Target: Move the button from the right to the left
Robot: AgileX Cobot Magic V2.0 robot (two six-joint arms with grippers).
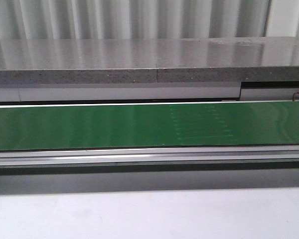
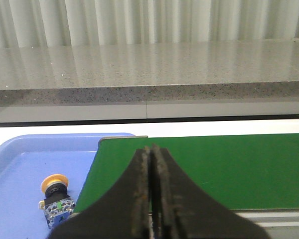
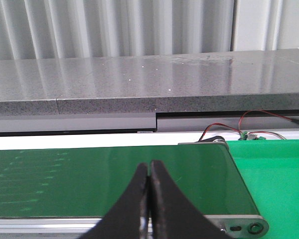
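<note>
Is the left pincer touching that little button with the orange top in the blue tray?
Apart. The left wrist view shows the green belt's edge between the shut left pincer and the button lying beside it.

The conveyor belt (image 1: 114,125) runs across the middle of the front frame, with the stone ledge (image 1: 139,59) behind it. In the left wrist frame's lower left, the button (image 2: 56,200) lies in a tray (image 2: 20,164) beside the belt's end.
</note>
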